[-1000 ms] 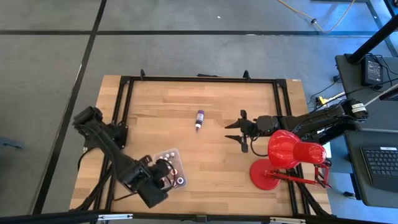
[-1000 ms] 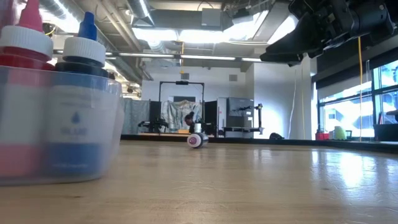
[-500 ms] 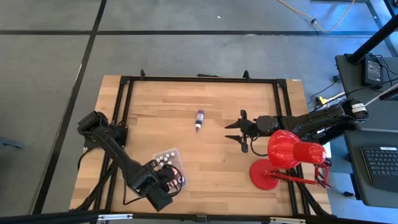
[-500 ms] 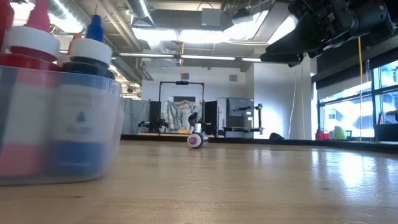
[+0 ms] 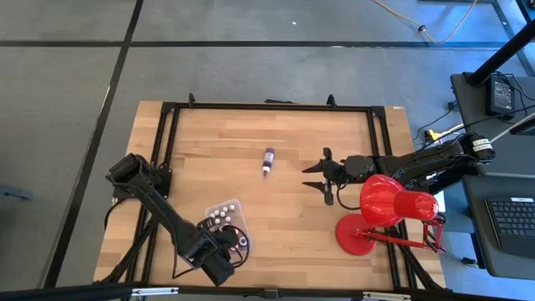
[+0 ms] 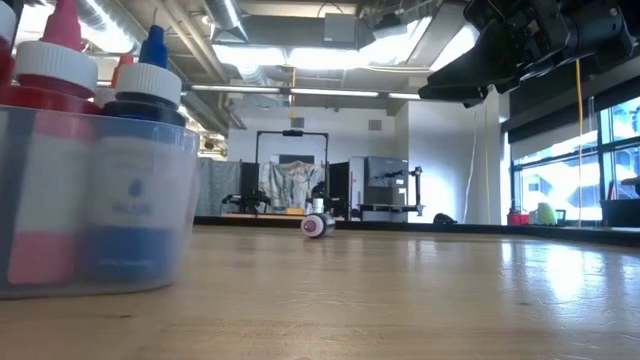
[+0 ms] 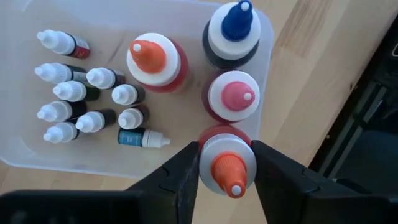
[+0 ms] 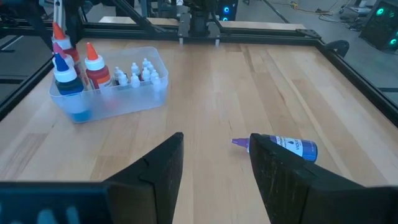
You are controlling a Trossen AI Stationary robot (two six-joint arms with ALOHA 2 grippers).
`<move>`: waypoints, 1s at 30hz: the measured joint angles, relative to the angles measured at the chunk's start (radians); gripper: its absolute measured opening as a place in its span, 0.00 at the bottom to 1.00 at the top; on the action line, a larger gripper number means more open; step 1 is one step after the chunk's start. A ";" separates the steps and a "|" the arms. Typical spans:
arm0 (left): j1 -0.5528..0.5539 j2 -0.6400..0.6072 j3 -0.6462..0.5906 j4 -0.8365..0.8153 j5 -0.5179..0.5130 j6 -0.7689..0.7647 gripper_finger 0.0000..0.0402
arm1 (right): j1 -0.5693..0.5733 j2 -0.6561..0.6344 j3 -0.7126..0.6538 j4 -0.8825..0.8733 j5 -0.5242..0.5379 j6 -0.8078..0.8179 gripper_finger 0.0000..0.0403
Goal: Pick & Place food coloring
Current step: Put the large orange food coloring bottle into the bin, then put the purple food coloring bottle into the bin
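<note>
A clear tray (image 7: 186, 25) stands near the table's front left (image 5: 235, 203). Several tiny food coloring dropper bottles (image 7: 81, 106) stand on its floor, and three bigger bottles with orange (image 7: 152, 59), blue (image 7: 235, 31) and pink (image 7: 233, 94) tips stand upright in it. My left gripper (image 7: 225, 149) reaches down over the tray's near end (image 5: 226, 248), shut on another orange-tipped red bottle (image 7: 229, 168). A purple bottle (image 5: 267, 159) lies on its side at mid-table. My right gripper (image 5: 322, 177) hovers open to its right, above the table. My left gripper pinches the white cap (image 7: 208, 163) of the orange-tipped red bottle between its two fingers, one on each side. The fingers come from above, pointing steeply down. The bottle stands tip-up beside the pink-tipped one. Its cap hides whether its base rests on the tray floor.
A big red desk lamp (image 5: 389, 205) stands at the table's right front, close to my right arm. A black frame (image 5: 272, 106) runs round the tabletop. Bare wood lies between the tray and the purple bottle (image 8: 280, 146).
My left gripper has sunk with the red bottle and gone a little toward the near edge, over the tray's near end. In the low view the upright bottles in the tray have shifted slightly.
</note>
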 joint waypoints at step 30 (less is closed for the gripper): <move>0.005 -0.244 -0.001 -0.240 -0.547 0.154 0.37 | 0.000 0.000 0.000 0.022 -0.001 0.026 0.46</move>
